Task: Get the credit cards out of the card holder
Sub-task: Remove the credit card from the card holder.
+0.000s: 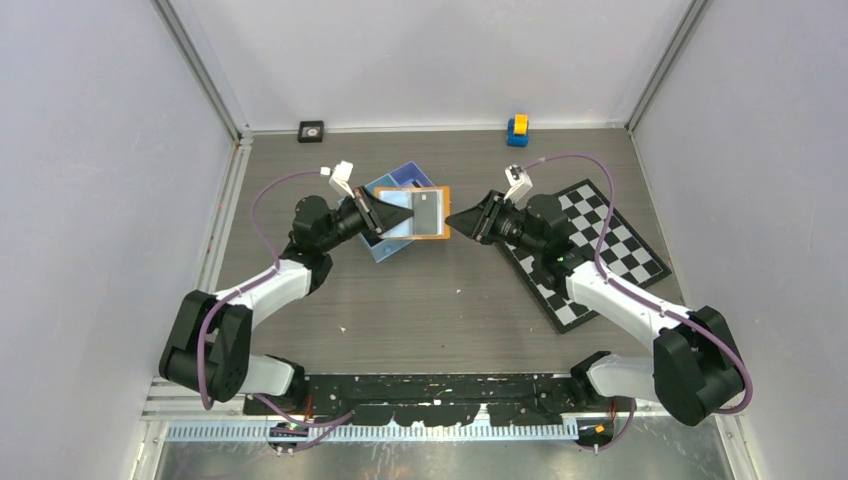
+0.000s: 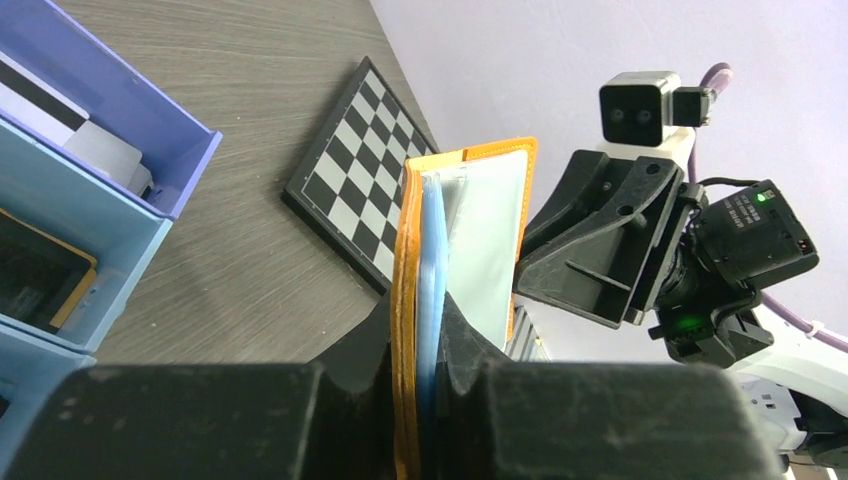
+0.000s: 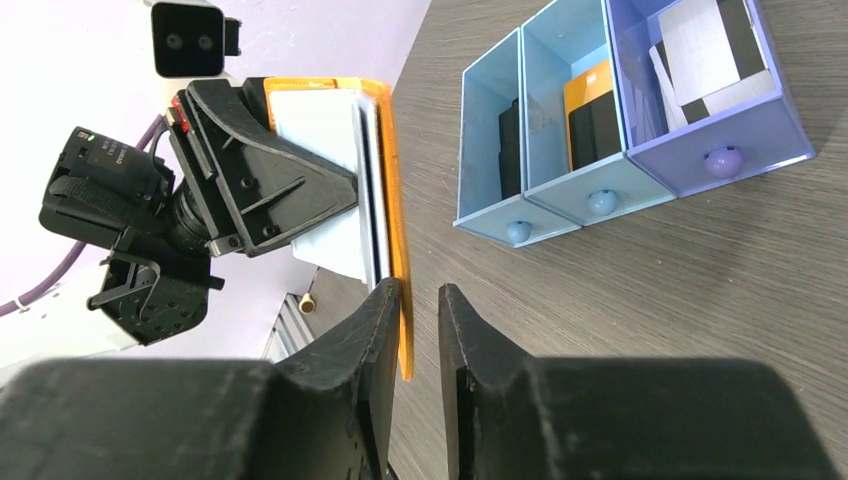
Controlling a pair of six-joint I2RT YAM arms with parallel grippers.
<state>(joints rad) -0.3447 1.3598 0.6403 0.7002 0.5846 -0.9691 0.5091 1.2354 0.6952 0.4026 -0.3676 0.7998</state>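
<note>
Credit cards (image 2: 432, 270), thin pale rectangles, we judge stiff and slick: pinch their exposed edges. Left gripper (image 2: 420, 335) clamps the orange folding card holder (image 2: 405, 300); right gripper (image 3: 418, 300) ajar, empty.

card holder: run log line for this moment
left end effector: shut on card holder | right end effector: slightly open at holder edge | credit cards: inside holder

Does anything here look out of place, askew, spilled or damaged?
Nothing spilled or damaged. The chessboard lies diagonally at the right, and the blue tray sits skewed too. The card holder is in mid-air, pinched by the left tool.
</note>
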